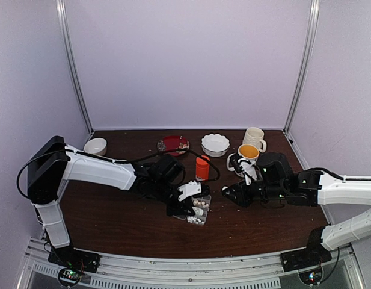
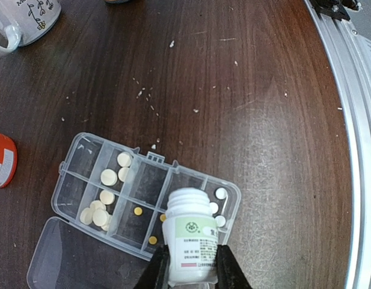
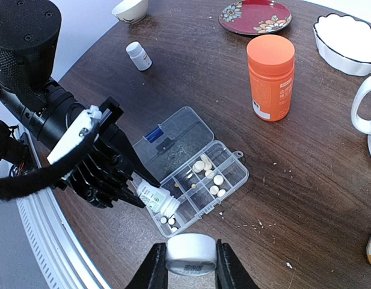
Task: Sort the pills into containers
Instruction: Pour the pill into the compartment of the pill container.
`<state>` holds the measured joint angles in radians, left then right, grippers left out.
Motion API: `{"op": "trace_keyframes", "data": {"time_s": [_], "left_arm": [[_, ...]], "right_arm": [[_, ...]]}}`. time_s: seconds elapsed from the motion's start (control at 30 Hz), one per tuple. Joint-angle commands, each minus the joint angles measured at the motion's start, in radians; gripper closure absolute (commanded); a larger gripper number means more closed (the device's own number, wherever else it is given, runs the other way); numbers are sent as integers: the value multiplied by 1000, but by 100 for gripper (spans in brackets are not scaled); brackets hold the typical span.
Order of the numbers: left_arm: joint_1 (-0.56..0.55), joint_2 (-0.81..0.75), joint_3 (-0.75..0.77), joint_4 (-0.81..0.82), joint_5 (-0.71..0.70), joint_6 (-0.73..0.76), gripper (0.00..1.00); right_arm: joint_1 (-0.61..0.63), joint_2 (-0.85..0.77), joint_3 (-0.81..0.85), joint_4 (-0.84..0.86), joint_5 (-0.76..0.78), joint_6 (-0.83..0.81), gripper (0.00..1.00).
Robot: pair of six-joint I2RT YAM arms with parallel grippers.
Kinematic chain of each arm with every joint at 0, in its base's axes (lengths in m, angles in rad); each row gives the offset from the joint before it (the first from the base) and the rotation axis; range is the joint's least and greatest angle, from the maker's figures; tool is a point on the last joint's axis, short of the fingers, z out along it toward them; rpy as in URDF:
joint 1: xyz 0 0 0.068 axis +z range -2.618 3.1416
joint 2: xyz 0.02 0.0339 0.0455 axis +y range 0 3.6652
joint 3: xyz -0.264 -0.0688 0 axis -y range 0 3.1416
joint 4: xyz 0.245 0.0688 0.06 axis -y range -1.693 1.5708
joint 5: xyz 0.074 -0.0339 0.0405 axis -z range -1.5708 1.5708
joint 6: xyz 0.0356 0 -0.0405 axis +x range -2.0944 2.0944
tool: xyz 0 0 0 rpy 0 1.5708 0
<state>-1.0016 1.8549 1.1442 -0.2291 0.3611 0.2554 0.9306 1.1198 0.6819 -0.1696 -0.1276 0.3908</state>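
The pills (image 2: pixel 109 177) lie in the cells of a clear organizer (image 2: pixel 150 180) near the middle of the desk (image 2: pixel 263 120), a little toward its near edge. The larger pale ones fill the cells at one end, three tiny yellow ones sit in the middle, and small white ones lie at the end under the bottle. From the top camera the organizer is small and partly hidden. As best we can judge, its long axis runs from the near edge toward the far edge, skewed a little. Its lid (image 2: pixel 59 265) is folded flat toward the left edge, which leaves every cell open from above.

A white bottle (image 2: pixel 190 232) is tipped over the end cell, its long axis slanting down and its mouth pointing into the tray. We take this for a pour aimed at a single compartment. The left gripper (image 2: pixel 193 268) has its jaws closed on the bottle's body, low on the label, so the neck is free.

The right gripper (image 3: pixel 191 268) pinches the bottle's cap (image 3: pixel 190 253) between narrow jaws. It hovers just off the organizer on the side toward the right edge, probably to stay clear of the pour while keeping the cap ready. An orange bottle (image 3: pixel 270 77) stands upright nearer the far edge, apart from the tray.
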Motion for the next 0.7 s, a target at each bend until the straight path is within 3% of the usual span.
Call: {"op": "trace_keyframes", "data": {"time_s": [0.0, 0.1, 0.2, 0.33, 0.47, 0.57, 0.67], "left_arm": [[-4, 5, 62, -40, -6, -1, 100], [-3, -10, 6, 49, -1, -8, 100], [-8, -28, 61, -42, -1, -7, 100], [-7, -39, -16, 56, -25, 4, 100], [-9, 14, 80, -68, -6, 7, 100], [-9, -17, -4, 76, -11, -21, 100], [-9, 34, 87, -61, -17, -13, 100]], "right_arm": [[1, -25, 26, -19, 35, -12, 100], [0, -27, 32, -27, 42, -17, 100], [-1, -28, 34, -29, 42, -17, 100], [-1, -26, 27, -21, 47, -18, 100], [-1, -23, 34, -30, 44, -17, 100], [-1, -31, 32, -34, 59, -21, 100], [-1, -37, 33, -35, 65, -23, 100]]}}
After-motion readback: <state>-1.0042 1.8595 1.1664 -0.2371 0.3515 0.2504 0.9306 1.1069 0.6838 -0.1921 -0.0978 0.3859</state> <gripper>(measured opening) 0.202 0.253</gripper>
